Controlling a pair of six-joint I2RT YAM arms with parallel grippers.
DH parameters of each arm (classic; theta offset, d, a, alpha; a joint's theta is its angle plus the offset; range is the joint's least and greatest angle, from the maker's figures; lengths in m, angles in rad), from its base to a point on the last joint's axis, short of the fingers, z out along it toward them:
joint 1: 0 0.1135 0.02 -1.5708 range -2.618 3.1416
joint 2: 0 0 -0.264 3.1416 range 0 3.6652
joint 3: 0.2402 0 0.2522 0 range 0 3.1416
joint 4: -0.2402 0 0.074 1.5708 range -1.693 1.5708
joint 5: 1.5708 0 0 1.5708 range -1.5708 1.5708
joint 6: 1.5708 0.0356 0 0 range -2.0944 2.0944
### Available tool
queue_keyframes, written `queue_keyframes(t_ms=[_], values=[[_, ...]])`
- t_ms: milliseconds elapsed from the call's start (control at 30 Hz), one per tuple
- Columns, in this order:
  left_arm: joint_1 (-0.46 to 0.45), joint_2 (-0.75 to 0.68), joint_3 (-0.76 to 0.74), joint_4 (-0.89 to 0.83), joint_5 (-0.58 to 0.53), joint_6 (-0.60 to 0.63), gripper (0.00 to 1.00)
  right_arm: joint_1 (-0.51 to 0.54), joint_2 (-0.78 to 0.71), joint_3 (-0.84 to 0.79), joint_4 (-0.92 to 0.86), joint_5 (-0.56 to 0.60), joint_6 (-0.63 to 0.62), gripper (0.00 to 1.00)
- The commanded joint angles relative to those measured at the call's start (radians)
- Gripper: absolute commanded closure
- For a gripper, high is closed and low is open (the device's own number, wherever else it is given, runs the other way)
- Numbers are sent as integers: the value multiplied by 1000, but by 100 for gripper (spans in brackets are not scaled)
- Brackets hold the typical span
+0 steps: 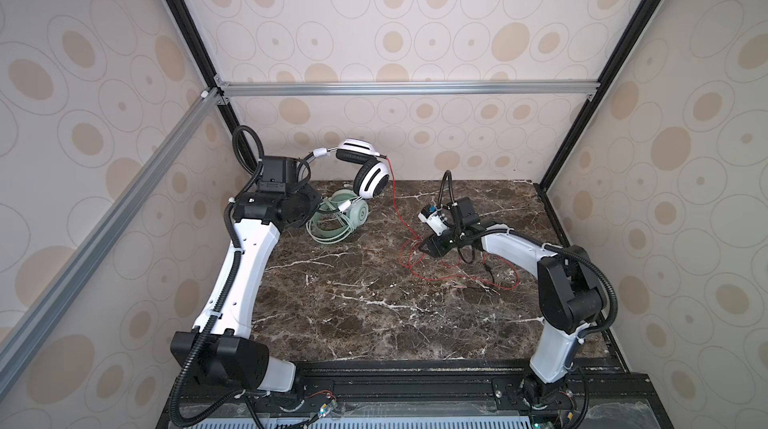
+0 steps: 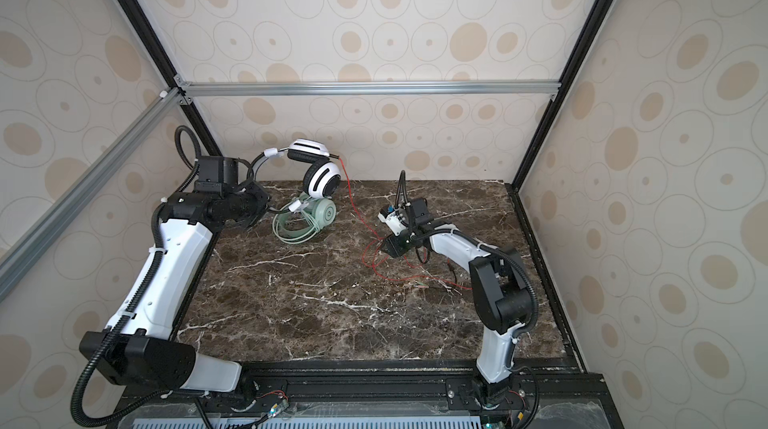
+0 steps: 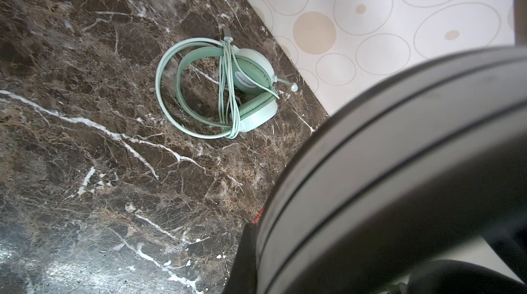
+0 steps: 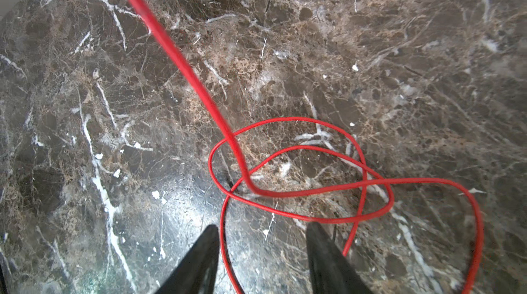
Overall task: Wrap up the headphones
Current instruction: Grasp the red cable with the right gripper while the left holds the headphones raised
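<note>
White arm shells (image 1: 249, 248), black joints (image 1: 565, 281), ribbed conduits (image 1: 238, 256), black tapered right claw (image 4: 262, 228)

The mint-green headset (image 1: 357, 213) lies near the back wall (image 1: 415, 140), pale cable (image 3: 225, 84) wound across its band; the white-and-black headset (image 1: 372, 179) hangs raised closer to that wall, red cable (image 4: 182, 59) trailing away into loose loops

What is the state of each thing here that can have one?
white-and-black headphones: raised in the air, cable not wrapped
red cable: hangs from them, then lies in loose loops on the marble table
mint-green headphones: lying down, cable wound around them
left gripper: shut on the white-and-black headphones
right gripper: open, nothing between its jaws
</note>
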Motion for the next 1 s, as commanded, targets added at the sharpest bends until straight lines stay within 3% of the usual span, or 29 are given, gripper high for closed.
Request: queue_keyframes(t_ms=[0, 167, 433, 633, 733, 867, 967], values=[[9, -41, 39, 68, 25, 5, 100, 8, 24, 10, 33, 22, -26, 49], [11, -69, 44, 72, 3, 6, 100, 8, 25, -30, 141, 45, -86, 38], [16, -72, 44, 70, 6, 7, 100, 10, 72, -59, 309, -39, -184, 39], [27, -74, 45, 71, 14, 6, 100, 10, 98, -191, 631, -93, -240, 39], [33, -74, 44, 70, 16, 6, 100, 8, 119, -169, 606, -91, -235, 48], [35, -70, 39, 71, 15, 8, 100, 8, 123, -145, 519, -142, -249, 87], [35, -66, 38, 72, 10, 8, 100, 8, 70, -211, 558, -148, -240, 96]])
